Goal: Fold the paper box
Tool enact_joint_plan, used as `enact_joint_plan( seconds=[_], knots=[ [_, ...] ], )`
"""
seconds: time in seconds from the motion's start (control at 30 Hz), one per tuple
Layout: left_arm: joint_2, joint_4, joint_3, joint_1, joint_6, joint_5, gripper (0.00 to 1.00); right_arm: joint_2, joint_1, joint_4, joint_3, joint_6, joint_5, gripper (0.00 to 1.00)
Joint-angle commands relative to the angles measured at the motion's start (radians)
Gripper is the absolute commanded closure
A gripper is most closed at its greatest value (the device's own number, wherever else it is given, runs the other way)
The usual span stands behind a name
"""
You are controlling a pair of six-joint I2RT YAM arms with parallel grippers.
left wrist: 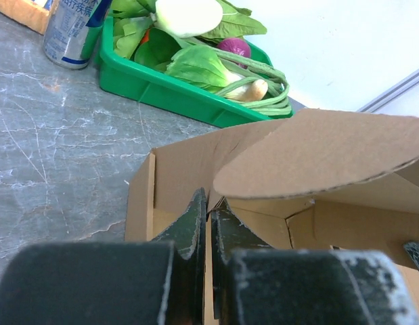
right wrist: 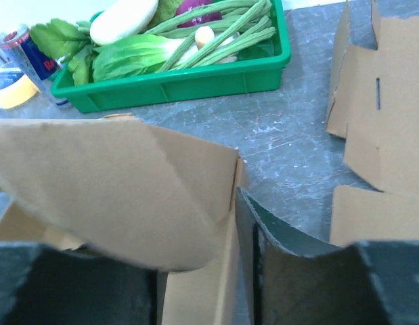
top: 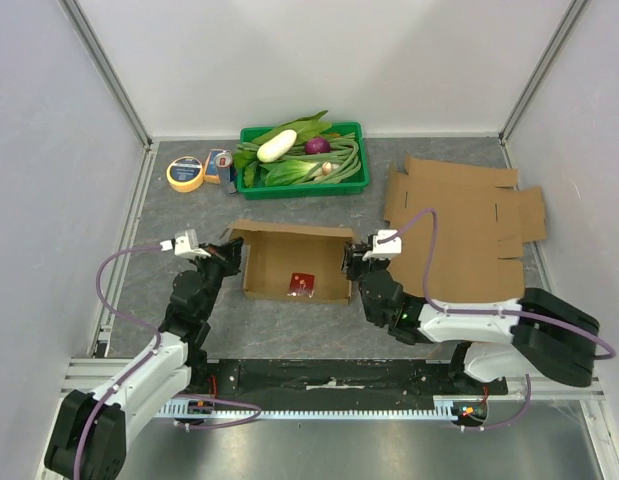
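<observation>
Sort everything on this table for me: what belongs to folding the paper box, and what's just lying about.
For the job:
- half-folded box, open-topped, between the arms
- flat cardboard blank, unfolded, likely another box

Lying about:
- green tray of vegetables
- yellow tape roll
- can
- small red item inside the box, purpose unclear

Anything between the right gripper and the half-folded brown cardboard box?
Nothing visible. The right gripper is at the right end wall of the half-folded brown cardboard box. The green plastic tray of vegetables sits beyond it, and the flat cardboard sheet lies to its right.
</observation>
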Motion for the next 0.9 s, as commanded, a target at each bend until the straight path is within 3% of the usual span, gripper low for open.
enact_joint_plan(
  seconds=[0.0,0.07,0.1,0.17,0.23,0.37,0.47,0.5,0.53,0.57,0.6,0.63,0.67,0.7,0.77,0.87],
  knots=[
    [0.000,-0.108,-0.029,-0.002,-0.034,-0.031,0.98,-0.162,0.004,-0.510,0.052,0.214,-0.078,0.34],
    [-0.003,-0.111,-0.020,-0.002,-0.028,-0.018,0.98,-0.277,0.009,-0.789,0.060,0.319,-0.212,0.24],
    [-0.004,-0.112,-0.018,-0.002,-0.025,-0.015,0.98,-0.327,0.014,-0.868,0.048,0.340,-0.272,0.17],
    [-0.007,-0.114,-0.015,-0.004,-0.018,-0.011,0.98,-0.496,0.015,-1.033,0.022,0.364,-0.401,0.12],
    [-0.010,-0.118,-0.014,-0.004,-0.014,-0.014,0.98,-0.684,0.018,-1.109,0.018,0.368,-0.578,0.11],
    [-0.033,-0.137,-0.010,-0.005,-0.015,-0.020,0.98,-0.872,0.018,-1.316,0.165,0.334,-0.647,0.02],
    [-0.032,-0.155,0.014,-0.005,-0.009,-0.009,0.98,-0.698,0.015,-1.338,0.413,0.260,-0.673,0.02],
    [-0.029,-0.160,0.019,-0.005,-0.009,-0.011,0.98,-0.616,0.015,-1.358,0.595,0.233,-0.689,0.02],
    [-0.026,-0.161,0.020,-0.005,-0.011,-0.014,0.98,-0.429,-0.006,-1.390,0.700,0.226,-0.730,0.02],
    [-0.023,-0.164,0.028,-0.005,-0.011,-0.014,0.98,-0.343,-0.035,-1.436,0.886,0.229,-0.783,0.02],
    [-0.023,-0.170,0.034,-0.005,-0.011,-0.012,0.98,-0.264,-0.078,-1.430,0.953,0.243,-0.857,0.02],
    [-0.021,-0.178,0.039,-0.007,-0.012,-0.009,0.98,-0.143,-0.180,-1.400,0.997,0.339,-0.973,0.02],
    [-0.024,-0.196,0.046,-0.007,-0.015,-0.009,0.97,-0.095,-0.227,-1.258,1.011,0.422,-1.182,0.03],
    [-0.027,-0.203,0.048,-0.007,-0.018,-0.014,0.96,-0.048,-0.261,-1.164,1.002,0.509,-1.269,0.07],
    [-0.038,-0.207,0.045,-0.007,-0.031,-0.024,0.96,0.083,-0.285,-0.954,0.988,0.739,-1.348,0.17],
    [-0.052,-0.212,0.039,-0.007,-0.046,-0.029,0.95,0.183,-0.287,-0.739,0.924,0.897,-1.324,0.21]
  ],
)
